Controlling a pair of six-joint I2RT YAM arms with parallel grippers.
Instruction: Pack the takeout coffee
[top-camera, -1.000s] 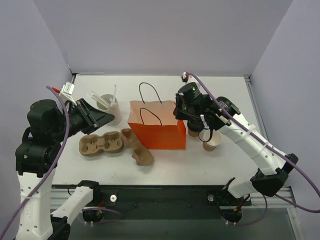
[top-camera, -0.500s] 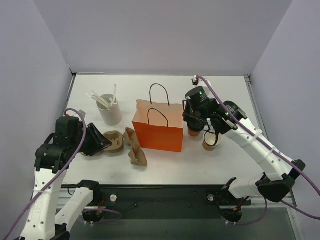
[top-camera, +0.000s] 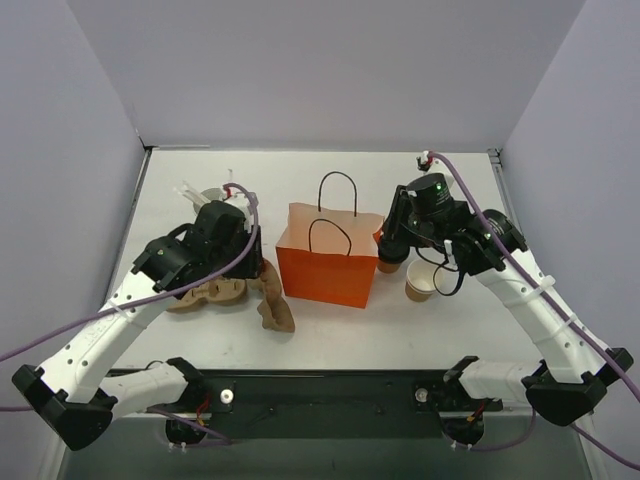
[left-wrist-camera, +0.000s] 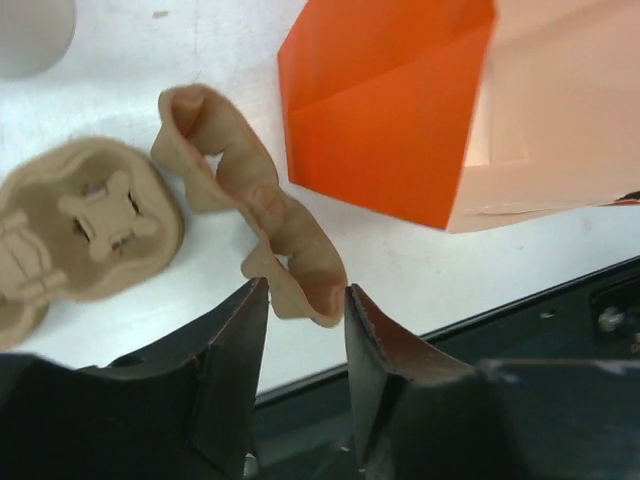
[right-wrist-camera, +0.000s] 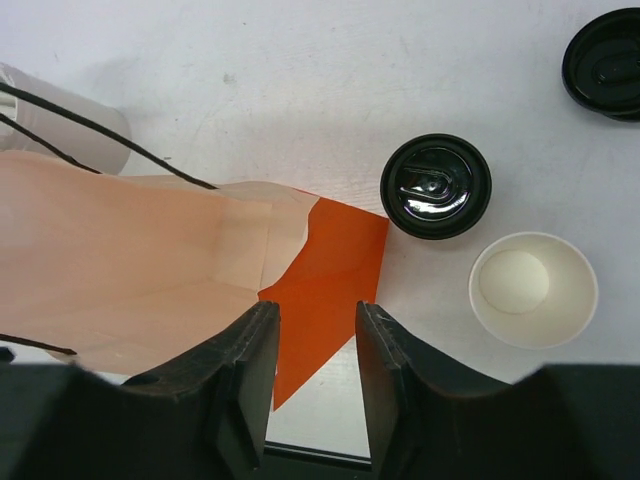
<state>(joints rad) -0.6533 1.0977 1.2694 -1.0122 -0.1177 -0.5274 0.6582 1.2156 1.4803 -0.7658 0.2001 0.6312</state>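
Orange bag (top-camera: 325, 275) has slid right; right tool (right-wrist-camera: 317, 315) now gapes empty, left tool (left-wrist-camera: 305, 295) gapes over pulp carrier (left-wrist-camera: 250, 190).

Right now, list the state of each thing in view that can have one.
orange bag, upright, mouth open.
takeout coffee, lidded, upright, outside the bag.
lidless cup, upright, empty.
loose lid, lying flat, on no cup.
left tool, open, holding nothing.
right tool, open, holding nothing.
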